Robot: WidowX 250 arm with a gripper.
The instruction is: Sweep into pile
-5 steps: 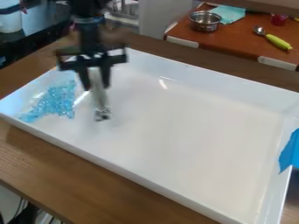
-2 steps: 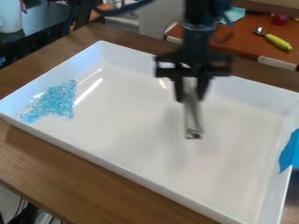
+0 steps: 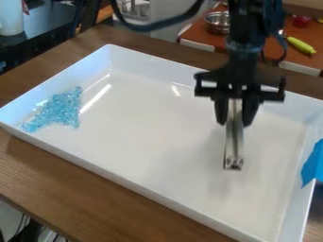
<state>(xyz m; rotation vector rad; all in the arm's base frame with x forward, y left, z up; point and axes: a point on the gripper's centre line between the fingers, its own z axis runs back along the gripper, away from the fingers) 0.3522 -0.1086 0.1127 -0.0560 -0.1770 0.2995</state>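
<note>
The black gripper point(image 3: 236, 118) hangs over the right half of the white tray point(image 3: 157, 191), shut on a slim metallic tool point(image 3: 234, 142). The tool points down, its small block-like end low over the tray floor; whether it touches cannot be told. Light blue beads point(image 3: 60, 109) lie gathered in a roughly triangular patch at the tray's left end, against the left wall, well away from the gripper.
Blue tape point(image 3: 313, 163) is on the tray's right wall. The tray stands on a brown wooden table point(image 3: 95, 189). Behind, an orange-brown surface holds a metal pot point(image 3: 217, 21) and a yellow-green handled utensil point(image 3: 301, 45).
From beside the beads at the left, the gripper has moved with the tool across the tray to the right and slightly toward the camera. The bead patch looks the same.
</note>
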